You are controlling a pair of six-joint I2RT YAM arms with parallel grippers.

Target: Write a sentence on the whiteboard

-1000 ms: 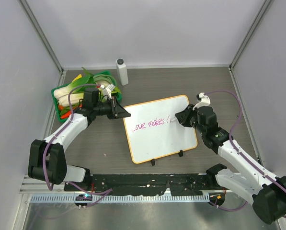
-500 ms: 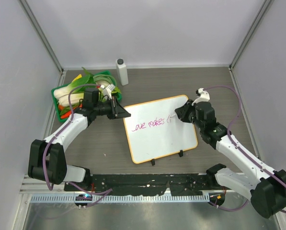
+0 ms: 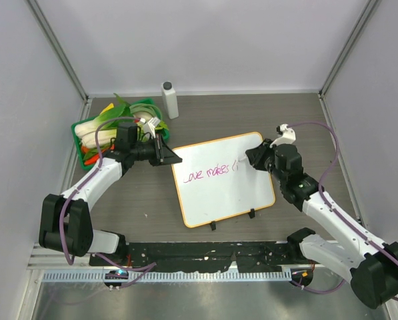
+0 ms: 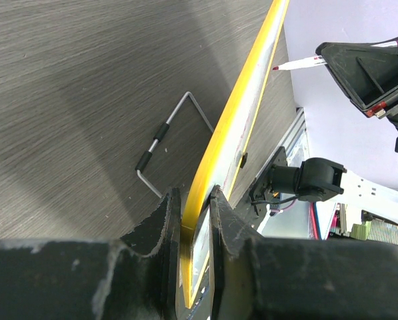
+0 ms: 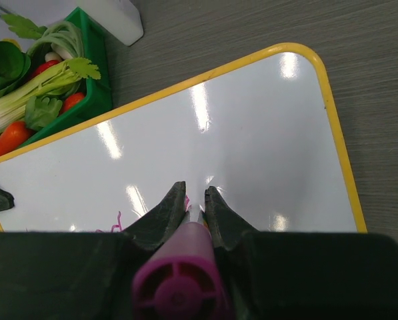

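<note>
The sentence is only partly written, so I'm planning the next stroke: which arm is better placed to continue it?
Right. Its jaws hold the magenta marker, tip close to the white, orange-framed whiteboard just past the pink cursive handwriting. The left arm's jaws clamp the board's edge, likely steadying it.

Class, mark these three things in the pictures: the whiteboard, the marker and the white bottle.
whiteboard (image 3: 232,193), top view, bare white surface, lower half
marker (image 5: 179,283), right wrist view, its magenta rear end
white bottle (image 3: 170,101), top view, its body
</note>
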